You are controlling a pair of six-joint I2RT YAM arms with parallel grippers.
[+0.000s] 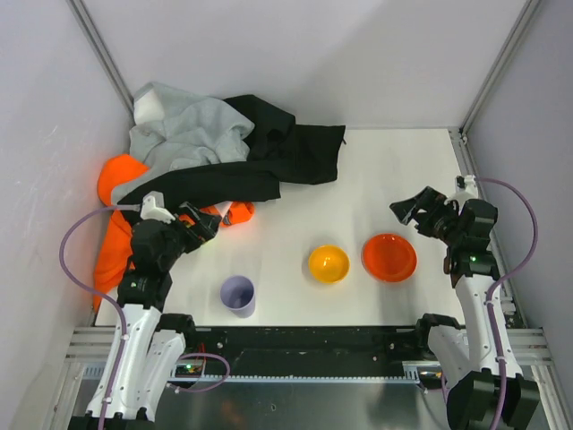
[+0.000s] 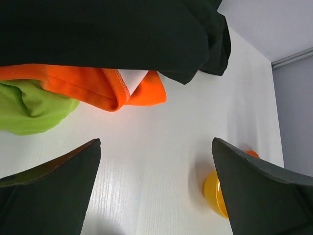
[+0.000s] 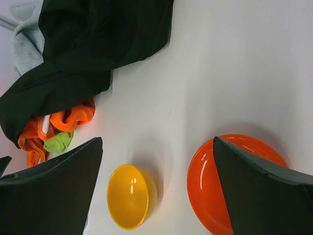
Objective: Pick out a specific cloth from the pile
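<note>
The pile [image 1: 215, 152] lies at the table's back left: a light grey garment on top, a black garment [image 2: 112, 34] spread to the right, and a bright orange one [image 2: 98, 88] beneath. A small part of the lime-green cloth [image 2: 29, 107] sticks out from under the orange garment at the pile's front edge. It also shows in the right wrist view [image 3: 58, 141] and is hidden in the top view. My left gripper [image 1: 199, 224] is open and empty just in front of the pile, with the green cloth ahead on its left. My right gripper [image 1: 414, 211] is open and empty above the orange bowl.
A yellow bowl [image 1: 329, 263] and an orange bowl [image 1: 389, 257] stand at the front middle and right of the table. A lilac cup [image 1: 237, 295] stands near the front edge by my left arm. Walls close in the table at the left, back and right.
</note>
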